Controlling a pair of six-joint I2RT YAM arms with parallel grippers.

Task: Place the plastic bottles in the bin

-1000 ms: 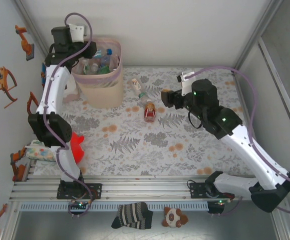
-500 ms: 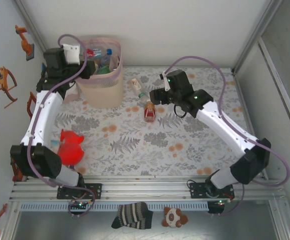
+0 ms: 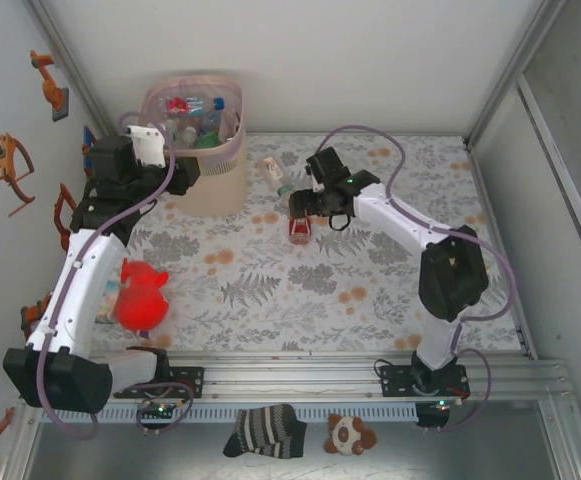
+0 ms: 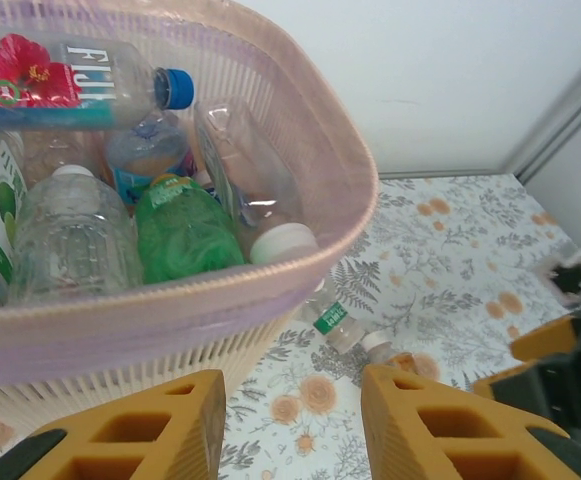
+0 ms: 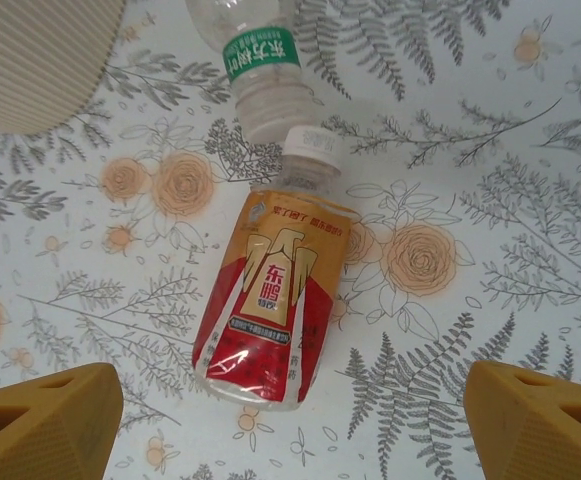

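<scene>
The bin (image 3: 210, 175), beige with a pink bag over its rim (image 4: 270, 290), stands at the far left and holds several plastic bottles, among them a Fiji one (image 4: 70, 80) and a green one (image 4: 180, 230). My left gripper (image 3: 185, 178) hangs just beside the bin's near side, open (image 4: 295, 430), with nothing between its fingers. An amber bottle (image 3: 299, 226) with a red and gold label (image 5: 280, 300) lies on the table. A clear bottle with a green label (image 5: 255, 70) lies just beyond it (image 3: 278, 178). My right gripper (image 3: 306, 205) hovers over the amber bottle, open wide (image 5: 290, 425), touching nothing.
A red plush toy (image 3: 140, 295) sits near the left arm. A corner of the bin (image 5: 30, 60) lies close to the two loose bottles. A striped sock (image 3: 265, 430) and a small plush (image 3: 350, 435) lie below the front rail. Walls close in the table on three sides.
My left gripper drew back from above the bin to its near side. My right arm swung left until it was over the amber bottle, its jaws a little wider.
</scene>
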